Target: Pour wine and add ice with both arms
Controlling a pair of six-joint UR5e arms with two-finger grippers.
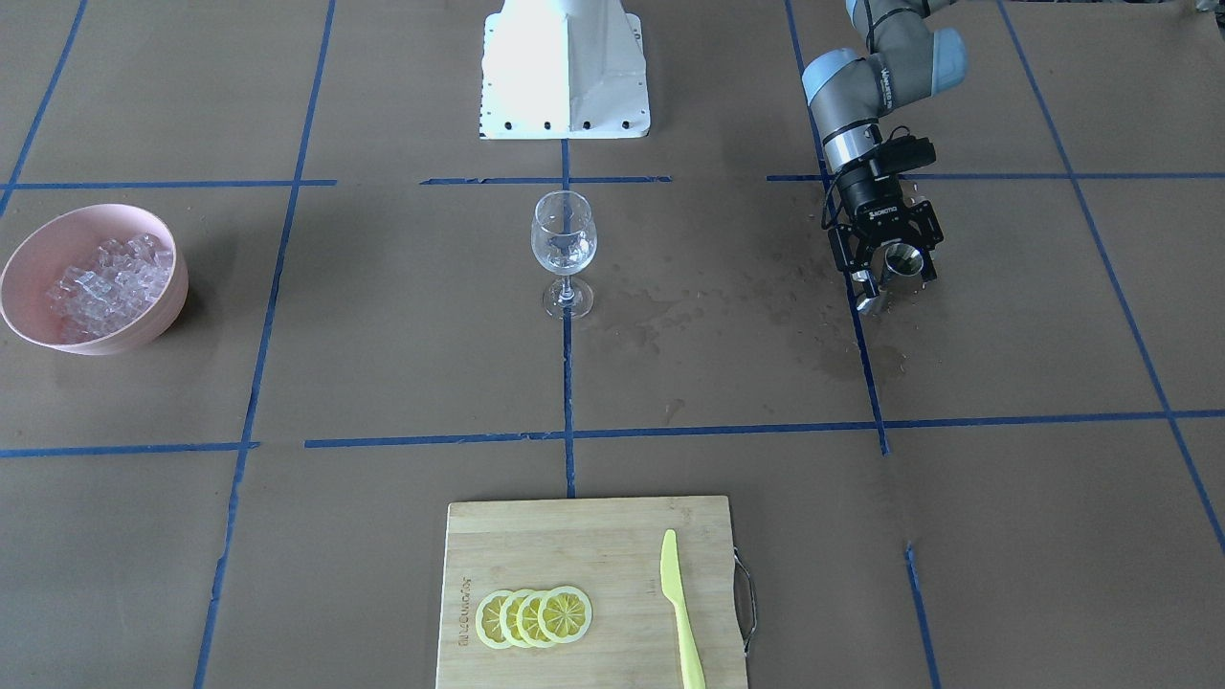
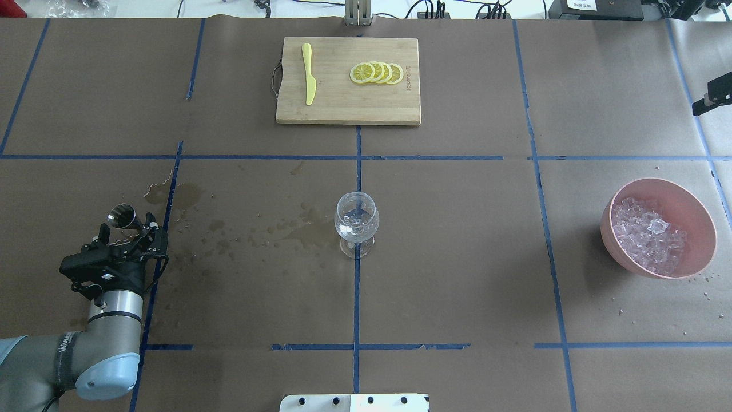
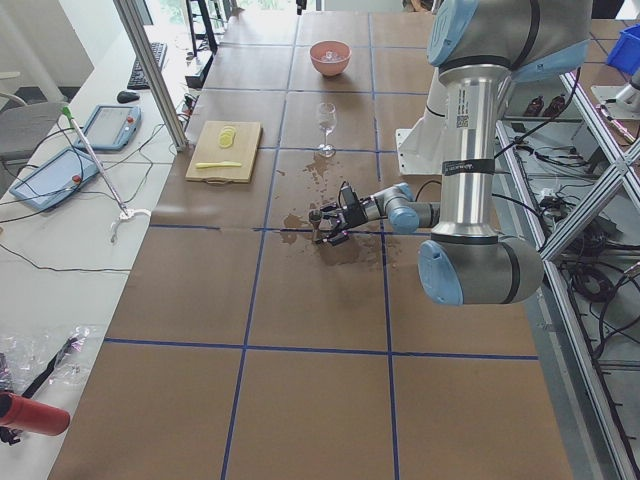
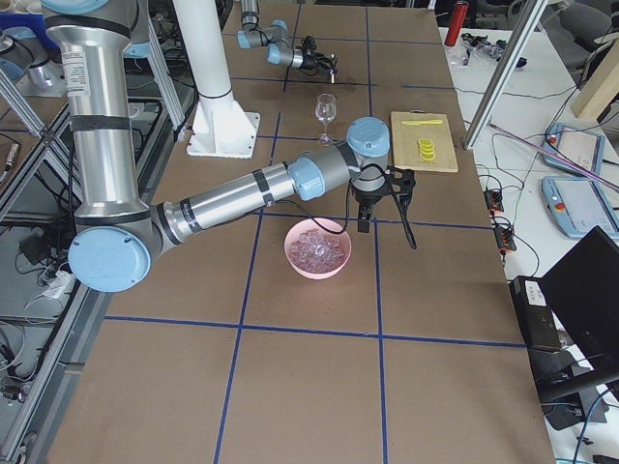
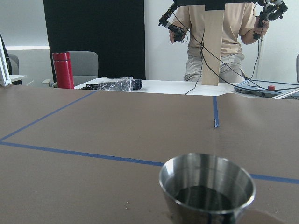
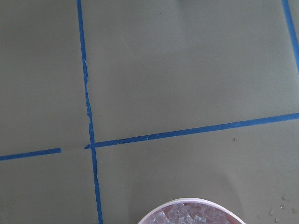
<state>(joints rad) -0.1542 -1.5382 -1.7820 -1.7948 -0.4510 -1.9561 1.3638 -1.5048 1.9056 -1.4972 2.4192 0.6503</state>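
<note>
- The table cover [image 1: 383, 316] looks like brown paper, matt, with dark wet spots [image 2: 286, 229] on it.
- The lines [image 1: 568, 402] on it are blue tape.
- The cup [image 5: 207, 186] is shiny metal, like a mirror.
- The wine glass [image 1: 563, 239] is clear, shiny glass.
- The bowl [image 1: 163, 316] is pink and matt, like plastic.
- The ice [image 1: 105, 277] is clear and glassy.
- The board [image 1: 574, 545] is pale, smooth wood.
- The knife [image 1: 678, 598] looks like yellow-green plastic.

Robotics lab: taped grid table [image 2: 457, 257], teach pendants [image 3: 50, 175], cables.
</note>
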